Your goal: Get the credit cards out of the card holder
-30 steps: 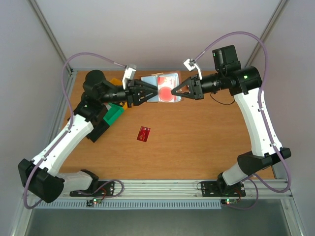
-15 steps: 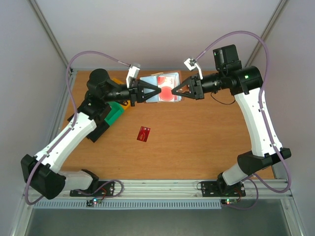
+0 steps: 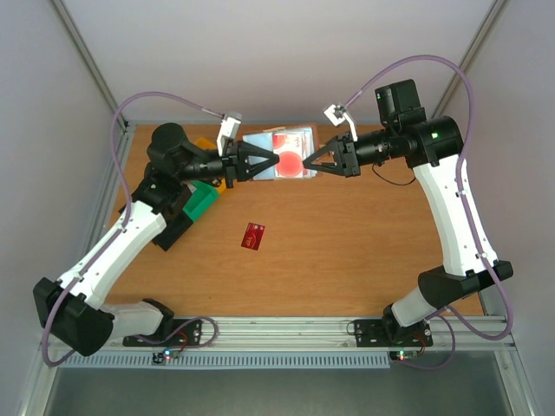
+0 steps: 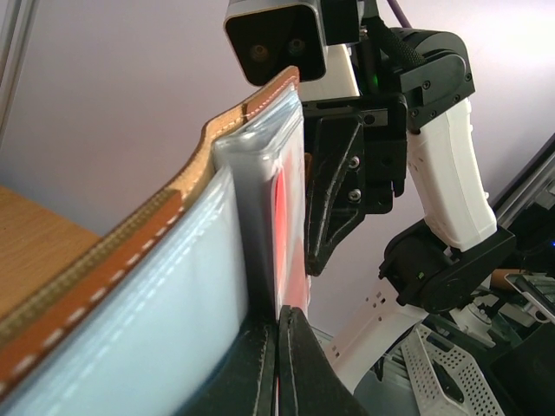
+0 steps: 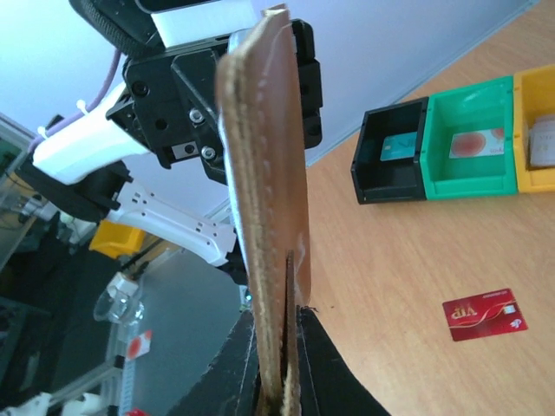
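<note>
The card holder (image 3: 292, 139) hangs open above the table's far side, its pale grey-blue inside facing the top camera. My right gripper (image 3: 307, 164) is shut on its right edge; the right wrist view shows the brown leather card holder (image 5: 264, 173) edge-on between my right gripper's (image 5: 284, 347) fingers. A white credit card (image 3: 288, 161) with red circles sits in the holder's pocket. My left gripper (image 4: 279, 325) is shut on this credit card's (image 4: 283, 217) near edge, next to the card holder's (image 4: 173, 286) clear pocket. A red credit card (image 3: 253, 235) lies flat on the table, also seen as the credit card (image 5: 484, 315).
At the table's left stand a green bin (image 3: 202, 201), a black bin (image 3: 173, 230) and a yellow bin (image 3: 205, 144). The green bin (image 5: 473, 139) and black bin (image 5: 392, 152) each hold a card; a yellow bin (image 5: 536, 130) stands beside them.
My left gripper has closed on the white card in the holder and drawn slightly left. The right gripper has kept its hold on the card holder.
</note>
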`<state>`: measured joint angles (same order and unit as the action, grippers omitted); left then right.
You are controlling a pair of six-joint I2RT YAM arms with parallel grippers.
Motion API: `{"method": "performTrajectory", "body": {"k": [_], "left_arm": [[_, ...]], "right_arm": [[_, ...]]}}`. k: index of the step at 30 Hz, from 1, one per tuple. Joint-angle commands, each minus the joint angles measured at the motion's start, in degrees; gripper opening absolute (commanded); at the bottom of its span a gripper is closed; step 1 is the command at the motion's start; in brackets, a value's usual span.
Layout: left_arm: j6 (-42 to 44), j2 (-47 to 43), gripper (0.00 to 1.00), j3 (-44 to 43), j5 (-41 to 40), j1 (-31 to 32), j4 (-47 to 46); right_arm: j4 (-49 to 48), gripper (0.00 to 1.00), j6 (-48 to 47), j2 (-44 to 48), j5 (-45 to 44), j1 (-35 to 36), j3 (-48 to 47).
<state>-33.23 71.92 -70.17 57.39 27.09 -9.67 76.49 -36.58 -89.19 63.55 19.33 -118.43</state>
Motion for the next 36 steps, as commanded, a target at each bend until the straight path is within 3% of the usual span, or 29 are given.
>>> {"method": "performTrajectory", "body": {"k": [1, 13, 22, 36], "left_arm": [[-0.4, -1.4, 0.00, 0.6, 0.0, -0.6, -3.5], [0.8, -1.9, 0.19, 0.1, 0.4, -1.1, 0.6], [0.7, -0.6, 0.00, -0.2, 2.2, -1.2, -2.5], [1.7, -3.1, 0.00, 1.3, 2.4, -4.6, 0.9]], "right_arm": [[0.4, 0.01, 0.1, 1.0, 0.2, 0.2, -1.1], [0.3, 0.01, -0.3, 1.2, -0.1, 0.2, -1.0], [0.2, 0.01, -0.1, 1.0, 0.7, 0.2, -1.3], [-0.3, 0.01, -0.1, 2.0, -0.1, -0.7, -0.7]]}}
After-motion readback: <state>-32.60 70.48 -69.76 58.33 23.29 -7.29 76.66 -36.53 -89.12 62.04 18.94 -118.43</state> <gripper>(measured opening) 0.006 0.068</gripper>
